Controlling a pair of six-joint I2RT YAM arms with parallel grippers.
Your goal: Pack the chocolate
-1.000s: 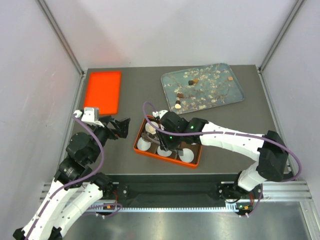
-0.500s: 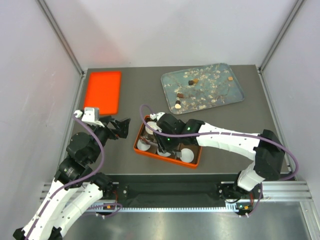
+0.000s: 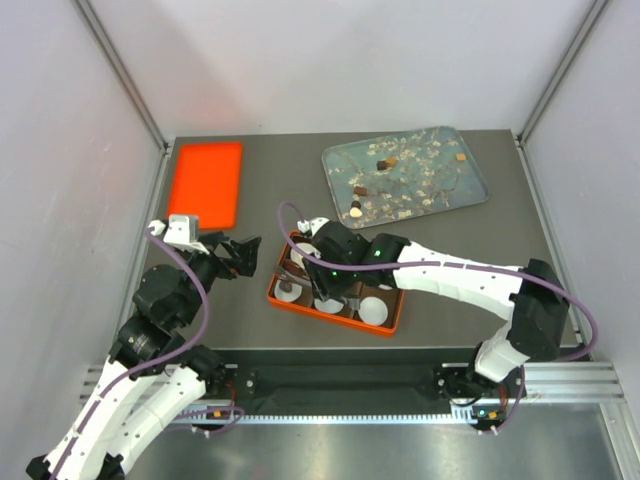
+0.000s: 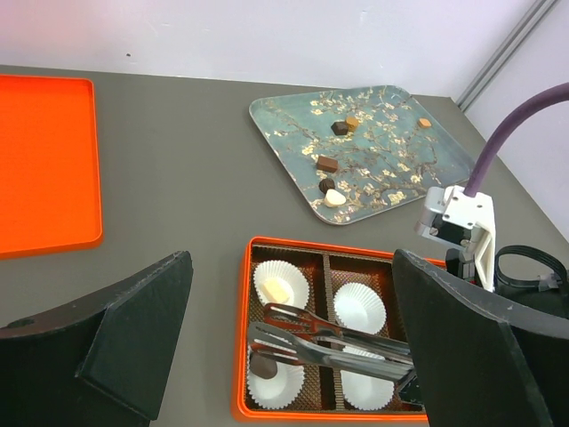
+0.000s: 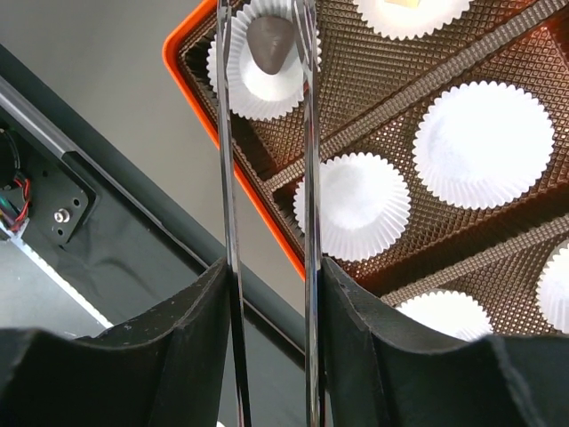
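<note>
My right gripper (image 3: 335, 262) is part open around metal tongs (image 4: 338, 342) and holds them over the orange box (image 3: 272, 292). The tong tips stand apart above the box's near-left white cup, where a dark brown chocolate (image 5: 269, 42) lies; it also shows in the left wrist view (image 4: 263, 364). A pale chocolate (image 4: 277, 291) lies in the far-left cup. The other cups look empty. Several more chocolates (image 3: 360, 190) lie on the blossom tray (image 3: 470, 170) at the back right. My left gripper (image 3: 243, 255) is open and empty, left of the box.
An orange lid (image 3: 205, 182) lies flat at the back left. The table's near edge and the black rail run just in front of the box (image 5: 191, 80). White walls and metal posts close in both sides.
My right gripper has moved the tongs only slightly over the box. The near-left cup was empty a second ago and now holds the dark chocolate. The left arm has not moved.
</note>
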